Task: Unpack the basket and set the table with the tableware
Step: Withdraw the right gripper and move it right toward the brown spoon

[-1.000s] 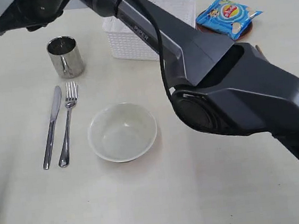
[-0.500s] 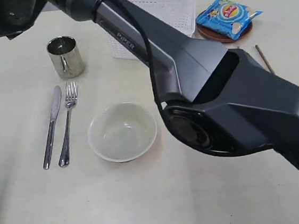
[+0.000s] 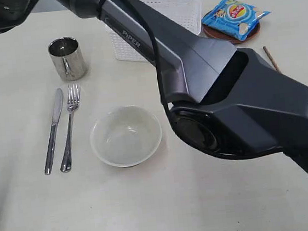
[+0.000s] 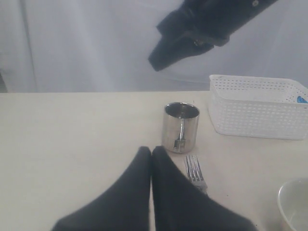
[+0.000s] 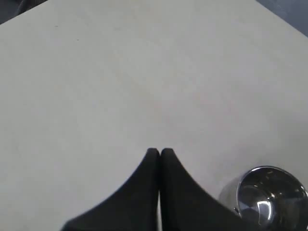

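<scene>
The right arm (image 3: 242,117) sprawls across the exterior view, hiding the table (image 3: 152,204) beneath it, most of a chopstick (image 3: 271,58) and part of the basket (image 3: 176,11) standing at the far edge. Beside the basket, the chip bag (image 3: 235,15) covers nearly all of the brown plate (image 3: 224,36).

The left gripper (image 4: 151,151) is closed on nothing, well above the table. Knife (image 3: 53,130), fork and bowl (image 3: 126,136) lie in front of the mug (image 3: 68,58). The right gripper (image 5: 160,153), cut off at the far left corner, has its jaws pressed together, empty, over bare table beside the mug.

Since a second ago it has swung left, uncovering more basket and the chopstick.
</scene>
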